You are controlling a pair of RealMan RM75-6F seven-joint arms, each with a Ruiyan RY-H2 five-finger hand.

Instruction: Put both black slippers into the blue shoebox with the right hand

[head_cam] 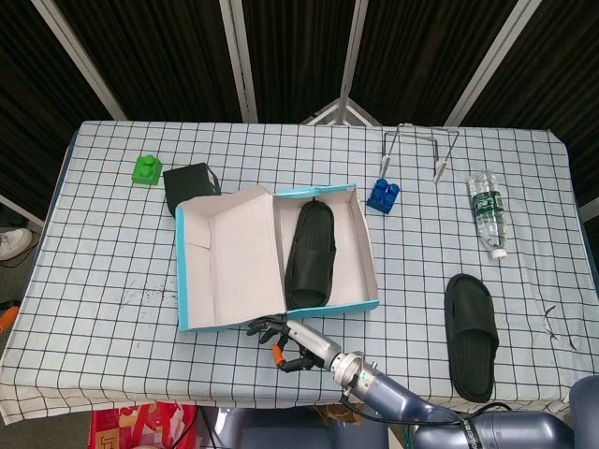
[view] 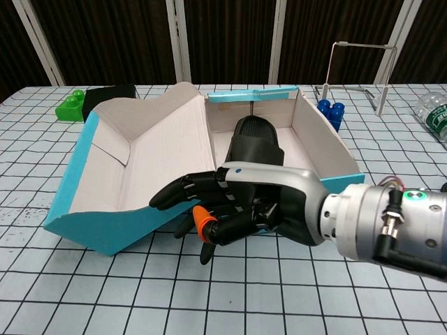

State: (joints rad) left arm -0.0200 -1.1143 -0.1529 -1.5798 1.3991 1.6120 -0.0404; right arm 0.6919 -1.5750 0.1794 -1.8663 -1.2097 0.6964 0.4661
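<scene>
The blue shoebox (head_cam: 369, 254) lies open at the table's middle, its lid (head_cam: 234, 254) folded out to the left. One black slipper (head_cam: 310, 253) lies inside it, also seen in the chest view as the slipper (view: 255, 142) between the box walls (view: 318, 139). The second black slipper (head_cam: 471, 323) lies on the cloth to the right, apart from the box. My right hand (head_cam: 284, 340) is at the box's near edge; in the chest view the hand (view: 225, 211) has its fingers spread against the lid's front edge (view: 105, 234) and holds nothing. The head view shows a bit of my left hand at its left edge.
A green brick (head_cam: 145, 169) and a black box (head_cam: 190, 181) stand behind the lid at the left. A blue brick (head_cam: 382, 195), a wire rack (head_cam: 418, 146) and a lying water bottle (head_cam: 488, 211) occupy the back right. The table's front edge runs just below my hand.
</scene>
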